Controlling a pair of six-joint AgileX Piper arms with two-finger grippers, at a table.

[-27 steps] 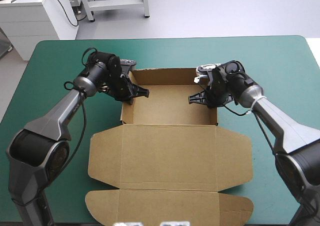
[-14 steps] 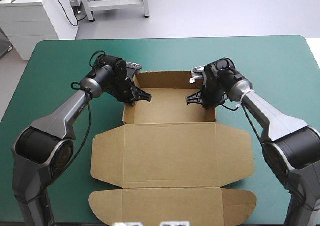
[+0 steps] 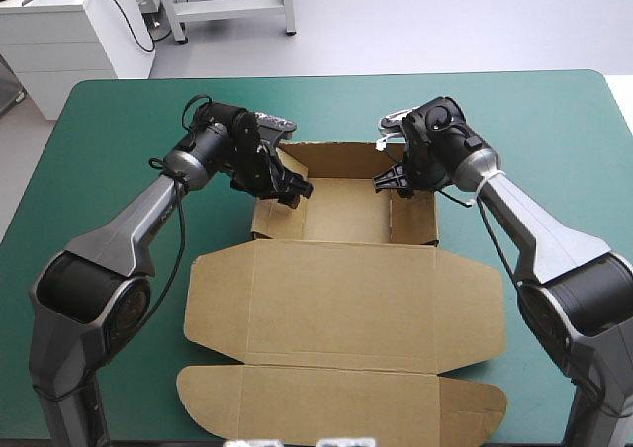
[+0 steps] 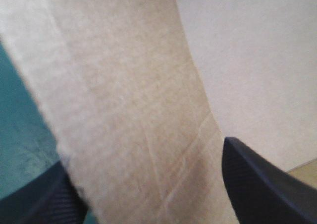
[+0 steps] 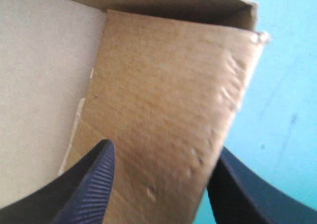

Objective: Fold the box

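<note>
Showing the bench (image 3: 119, 121) under its teal-green cover, with the brown box (image 3: 341, 368) of cut board at its middle, partly formed. Far half: an open tray (image 3: 341, 210), its back and side walls raised. Near half: the lid (image 3: 341, 304) with its rounded flaps, flat on the cover and not yet folded. The left gripper (image 3: 287, 185) (image 4: 143, 157) straddles the tray's left wall (image 4: 124, 110). The right gripper (image 3: 391, 183) (image 5: 163, 145) straddles the right wall (image 5: 163, 85). Both pairs of black fin-shaped fingers stand apart, released, with board between them. Judged progress: roughly midway, as the side walls appear to need final tucking and seating.
</note>
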